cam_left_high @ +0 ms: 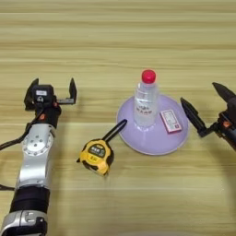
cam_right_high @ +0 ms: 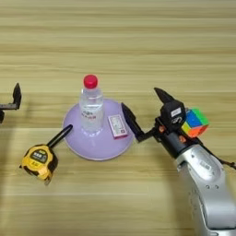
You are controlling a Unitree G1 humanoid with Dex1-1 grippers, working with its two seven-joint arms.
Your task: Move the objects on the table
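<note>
So on the far left we've got the left gripper (cam_left_high: pixel 51 91) hanging over bare light wood-grain plank table (cam_left_high: pixel 115 41), its two black fingers spread apart with nothing between them, well apart from everything else. Next over is the yellow-and-black tape measure with its black strap (cam_left_high: pixel 96 156), lying on the wood just beside the rim of the flat round lilac plate (cam_left_high: pixel 152 143), strap tip reaching up to the plate's edge. We reckon it's the dense, chunky one here, hard-shelled and not fragile, so pinching across the body's flat sides beats tugging the floppy strap. Standing upright on the plate is the clear plastic water bottle with the red cap (cam_left_high: pixel 146 102); we can't tell how full it is, but it's tall and narrow, smooth-sided and probably squashy, so it'll tip if bumped up high, and we'd grab it around the mid-body. Just beside it on the plate lies a small flat red-and-white card-like box (cam_left_high: pixel 170 121), looks light and thin. Then the right gripper (cam_right_high: pixel 144 108) sits at the plate's right rim, fingers splayed wide and empty. Right behind its wrist, the small blue-yellow-orange puzzle cube (cam_right_high: pixel 195 122) rests on the table, rigid, light, easy to pinch on opposite faces.
</note>
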